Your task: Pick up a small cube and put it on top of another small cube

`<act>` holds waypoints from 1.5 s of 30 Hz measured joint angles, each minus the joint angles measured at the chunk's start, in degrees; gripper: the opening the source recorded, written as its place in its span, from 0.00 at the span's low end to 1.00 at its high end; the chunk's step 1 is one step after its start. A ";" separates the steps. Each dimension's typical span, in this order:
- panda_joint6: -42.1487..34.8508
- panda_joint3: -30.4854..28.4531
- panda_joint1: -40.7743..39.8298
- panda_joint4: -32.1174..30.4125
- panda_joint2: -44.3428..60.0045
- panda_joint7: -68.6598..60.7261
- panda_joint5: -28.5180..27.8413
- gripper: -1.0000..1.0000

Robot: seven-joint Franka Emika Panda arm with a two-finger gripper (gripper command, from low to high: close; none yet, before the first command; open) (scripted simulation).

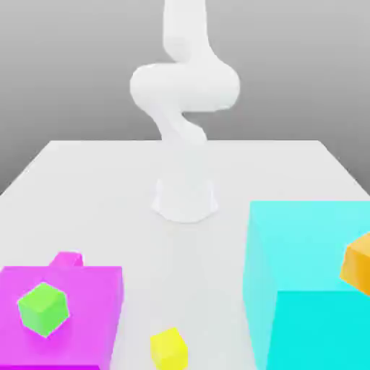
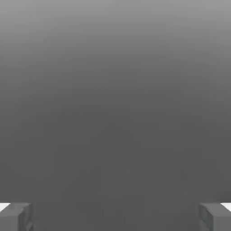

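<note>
Cubes of several sizes sit on the white table [image 1: 108, 188] in the exterior view. The small yellow cube [image 1: 169, 348] rests on the bare tabletop near the front edge, in the gap between the two large blocks, touching neither. On the exterior view's left stands a large magenta block [image 1: 79, 303], and a small green cube [image 1: 44, 308] appears against its top face, tilted on a corner; whether it touches the block or hangs above it cannot be told. A small pink cube [image 1: 69, 259] peeks up just behind the magenta block's far top edge. On the exterior view's right stands a large cyan block [image 1: 303, 282], with a small orange cube [image 1: 358, 264] at its right side, cut off by the frame edge.

Behind all of these, the white arm [image 1: 184, 87] rises from its round base [image 1: 185, 199] near the middle of the table and bends upward out of the frame, well apart from every cube.

In the hand view, the gripper [image 2: 115, 216] looks out at plain grey background, and its two grey fingertips [image 2: 16, 216] sit far apart at opposite edges, spread wide with nothing between them.
</note>
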 joint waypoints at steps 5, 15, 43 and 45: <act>7.20 -5.20 -4.33 -6.77 10.83 -4.42 -3.86 0.50; 21.22 -18.17 -11.46 -19.83 31.68 -17.54 -4.99 0.50; 26.31 -13.13 -22.76 -24.01 43.78 -32.46 3.94 0.00; 23.01 -12.46 -21.60 -20.97 43.51 -33.44 3.28 0.00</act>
